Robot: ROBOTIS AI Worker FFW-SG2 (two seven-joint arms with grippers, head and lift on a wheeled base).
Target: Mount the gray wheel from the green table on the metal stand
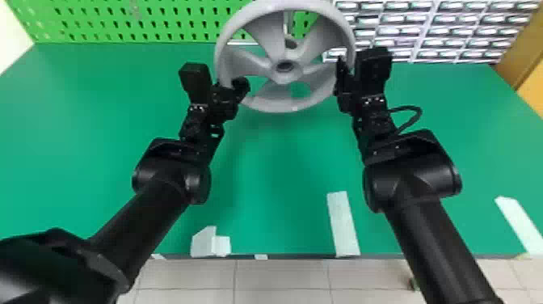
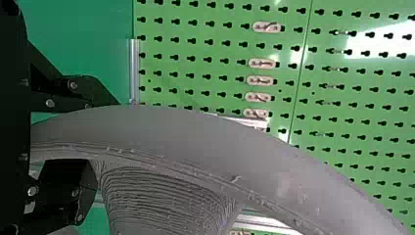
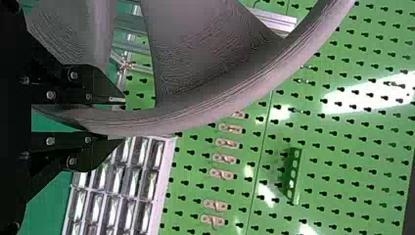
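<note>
The gray wheel [image 1: 262, 34] was raised above the green worktop [image 1: 81, 141], its rim clasped by the left tool [image 2: 100, 137] and right tool [image 3: 123, 120]. Lifting looked done; aligning it with the metal stand [image 1: 287, 24] behind, seating and release seemed left.

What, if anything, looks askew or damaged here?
The white strips near the front edge of the green table lie at differing angles, which looks untidy. The gray wheel shows no obvious damage.

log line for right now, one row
gray wheel: raised over green table | left gripper: closed on rim | right gripper: closed on rim | metal stand: behind wheel
</note>
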